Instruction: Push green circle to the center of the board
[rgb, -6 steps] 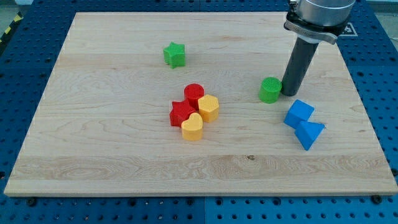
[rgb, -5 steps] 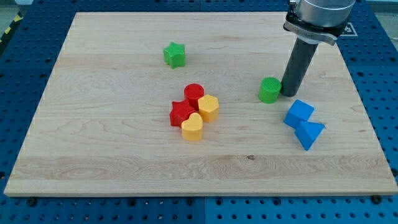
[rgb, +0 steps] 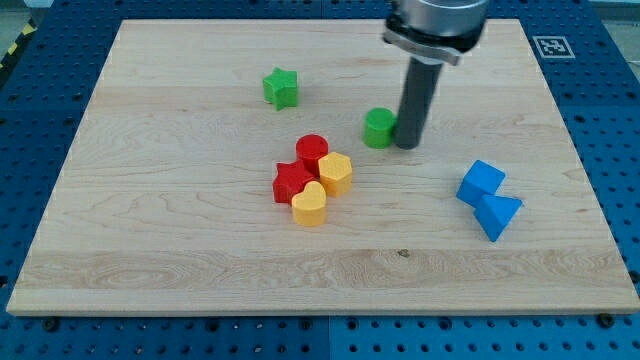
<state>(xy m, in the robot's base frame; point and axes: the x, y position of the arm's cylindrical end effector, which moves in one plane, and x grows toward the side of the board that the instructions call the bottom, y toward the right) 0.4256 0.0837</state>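
The green circle (rgb: 378, 128) stands on the wooden board (rgb: 180, 240), a little above and to the right of the board's middle. My tip (rgb: 408, 145) touches the board right beside the green circle, against its right side. The dark rod rises from there to the view's top.
A green star (rgb: 281, 87) lies at the upper left. A cluster sits near the middle: a red circle (rgb: 312, 150), a red star (rgb: 291, 182), a yellow hexagon (rgb: 336, 173) and a yellow heart (rgb: 310, 204). Two blue blocks (rgb: 481, 183) (rgb: 497, 215) lie at the right.
My tip has slid to the view's left and slightly up, and the green circle has moved left with it, closer to the red and yellow cluster. The other blocks have not moved.
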